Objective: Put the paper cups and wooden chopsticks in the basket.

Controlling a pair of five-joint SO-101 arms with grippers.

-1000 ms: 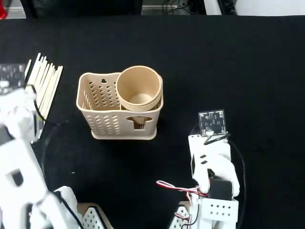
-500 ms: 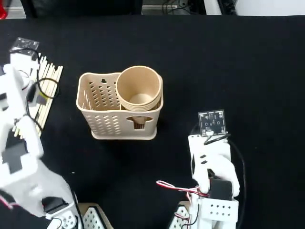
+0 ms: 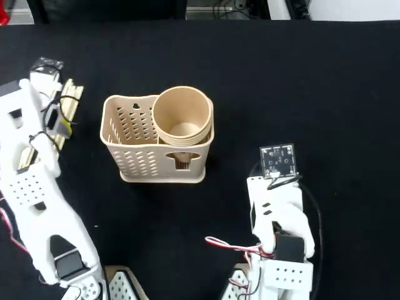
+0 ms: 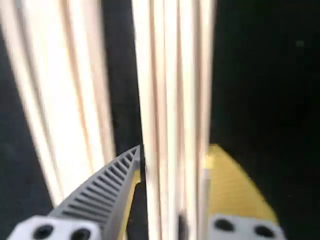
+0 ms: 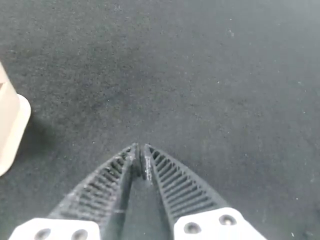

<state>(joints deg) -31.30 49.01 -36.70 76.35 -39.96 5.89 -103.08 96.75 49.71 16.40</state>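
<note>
On the black worktop (image 3: 300, 81) the wooden chopsticks (image 3: 74, 103) lie in a loose row near the left edge of the high view, well apart from the basket (image 3: 134, 164), which stands upright toward the middle. The left arm (image 3: 34, 187) stretches up that side of the high view and covers much of the row, so that the sticks show as pale strips beside and under its wrist. In the left wrist view the left end effector (image 4: 175, 150) is open and set down over the sticks: its jaws stand apart with a bunch of chopsticks (image 4: 170, 90) running lengthwise between them, the tip of the ribbed grey finger (image 4: 100, 195) at one edge of the bunch and the yellow finger (image 4: 235, 185) at the other. More sticks lie outside the jaws, beyond the grey finger, with a dark gap of cloth between the two groups. The paper cups (image 3: 181, 115) are nested one inside another and stand upright in the basket, in the compartment on the side away from the chopsticks, their rims just above the basket's wall. The right arm (image 3: 278, 219) sits folded low near the front of the worktop, well apart from the basket. The right end effector (image 5: 140, 159) is closed with nothing between its ribbed tips, which meet just above the bare cloth, and a pale corner of the basket (image 5: 7, 135) shows off to one side.
</note>
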